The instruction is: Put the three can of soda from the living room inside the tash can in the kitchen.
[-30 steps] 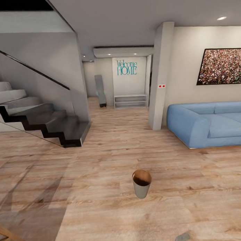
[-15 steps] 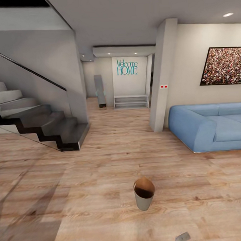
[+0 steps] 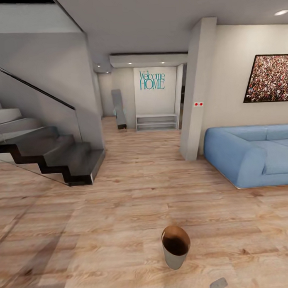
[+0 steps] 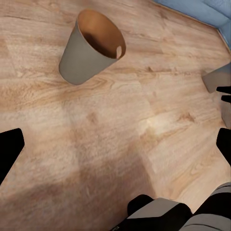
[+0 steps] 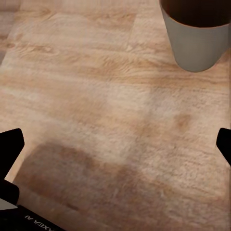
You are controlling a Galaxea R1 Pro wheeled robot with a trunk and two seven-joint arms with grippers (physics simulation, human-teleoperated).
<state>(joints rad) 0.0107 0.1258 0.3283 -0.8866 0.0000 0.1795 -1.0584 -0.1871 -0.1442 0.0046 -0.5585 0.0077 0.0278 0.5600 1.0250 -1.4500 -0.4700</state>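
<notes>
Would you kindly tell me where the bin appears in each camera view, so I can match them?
Head view: bin stands low, right of centre.
Left wrist view: bin at upper left.
Right wrist view: bin at upper right, cut by the edge.
Shared landmark: the wood floor.

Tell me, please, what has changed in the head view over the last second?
The camera has moved: the whole view has shifted, so the trash can sits lower in the picture and looks nearer, the staircase has slid left and the blue sofa right. Nothing was taken hold of or let go. The trash can stands upright on the wood floor as before.
</notes>
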